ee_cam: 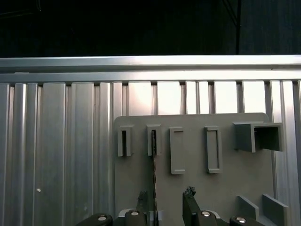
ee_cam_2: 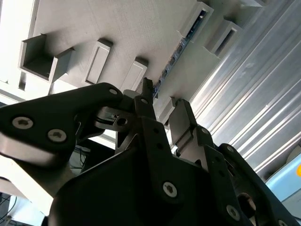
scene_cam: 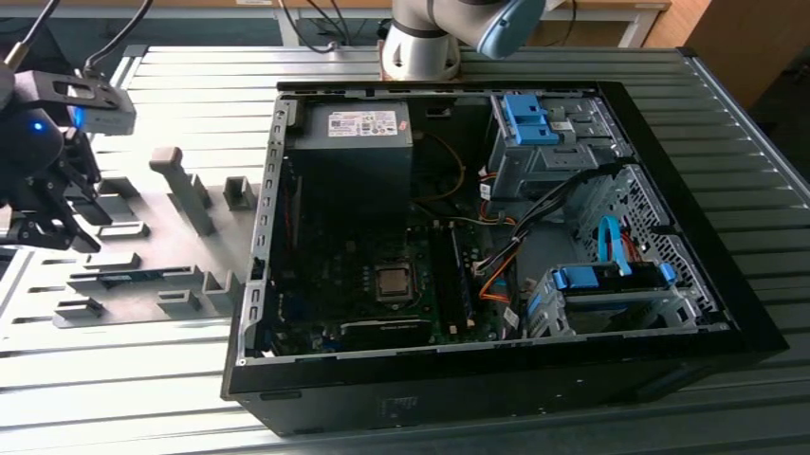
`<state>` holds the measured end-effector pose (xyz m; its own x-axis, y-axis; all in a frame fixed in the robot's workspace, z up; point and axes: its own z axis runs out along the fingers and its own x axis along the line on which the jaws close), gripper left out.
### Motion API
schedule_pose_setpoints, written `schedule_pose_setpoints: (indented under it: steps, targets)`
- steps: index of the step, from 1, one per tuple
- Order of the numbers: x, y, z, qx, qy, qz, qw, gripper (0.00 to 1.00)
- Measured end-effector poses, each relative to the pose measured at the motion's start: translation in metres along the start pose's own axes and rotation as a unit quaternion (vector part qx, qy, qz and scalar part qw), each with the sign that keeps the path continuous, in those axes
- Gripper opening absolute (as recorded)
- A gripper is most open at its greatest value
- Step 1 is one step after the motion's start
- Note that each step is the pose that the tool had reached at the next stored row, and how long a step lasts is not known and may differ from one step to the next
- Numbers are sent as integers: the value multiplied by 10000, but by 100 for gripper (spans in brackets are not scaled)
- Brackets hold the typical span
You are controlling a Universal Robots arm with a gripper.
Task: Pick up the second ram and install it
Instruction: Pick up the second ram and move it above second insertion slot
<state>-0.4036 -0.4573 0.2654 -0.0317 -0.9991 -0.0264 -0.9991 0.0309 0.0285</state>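
Hovering jaws, parted, above second ram [ee_cam: 154, 165]

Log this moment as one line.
gripper: open, lined up over second ram | second ram: on edge in grey fixture, not gripped | computer case: open

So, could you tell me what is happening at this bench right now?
The robot arm's gripper hangs open over the grey fixture plate, which lies beside the open computer case. In the first wrist view the second ram stands on edge in its fixture slot, lined up between the open fingers, which do not appear to touch it. It has not yet been picked up or installed.
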Motion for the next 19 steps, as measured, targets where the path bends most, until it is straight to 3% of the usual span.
schedule_pose_setpoints:
  steps: [11, 19]
  targets:
    - [69, -8, 195, 0, 0, -1, 10000, 42]
    - [72, -8, 207, 0, 0, 0, 10000, 42]
